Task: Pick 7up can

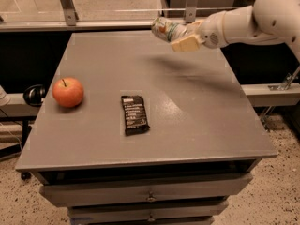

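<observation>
The 7up can (165, 29), silvery-white with green and red markings, lies on its side in my gripper (180, 37), lifted above the far right part of the grey table (197, 111). The gripper is shut on the can, with a cream-coloured finger (186, 43) under it. My white arm (253, 22) reaches in from the upper right. The can's shadow falls on the table below it.
A red apple (68, 92) sits at the table's left side. A black snack wrapper (134, 114) lies near the middle. A metal rail and posts (68, 6) run behind the table. Drawers (150, 196) are under the tabletop.
</observation>
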Available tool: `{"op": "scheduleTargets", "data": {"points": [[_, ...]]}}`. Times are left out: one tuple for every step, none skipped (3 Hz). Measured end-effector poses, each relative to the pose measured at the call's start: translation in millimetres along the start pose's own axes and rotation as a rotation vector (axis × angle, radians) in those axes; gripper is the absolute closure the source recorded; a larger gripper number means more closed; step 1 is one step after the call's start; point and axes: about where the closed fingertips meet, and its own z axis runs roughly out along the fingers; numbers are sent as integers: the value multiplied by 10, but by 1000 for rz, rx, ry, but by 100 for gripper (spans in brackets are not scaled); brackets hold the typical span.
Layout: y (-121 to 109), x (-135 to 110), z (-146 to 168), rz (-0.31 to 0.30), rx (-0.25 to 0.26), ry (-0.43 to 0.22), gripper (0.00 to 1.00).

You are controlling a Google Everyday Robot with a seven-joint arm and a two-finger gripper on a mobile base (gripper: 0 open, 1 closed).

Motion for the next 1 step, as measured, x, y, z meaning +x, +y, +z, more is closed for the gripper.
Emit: {"op": "scheduleTargets", "data": {"points": [[-12,-66,-38,-12,-2,-7,100]]}}
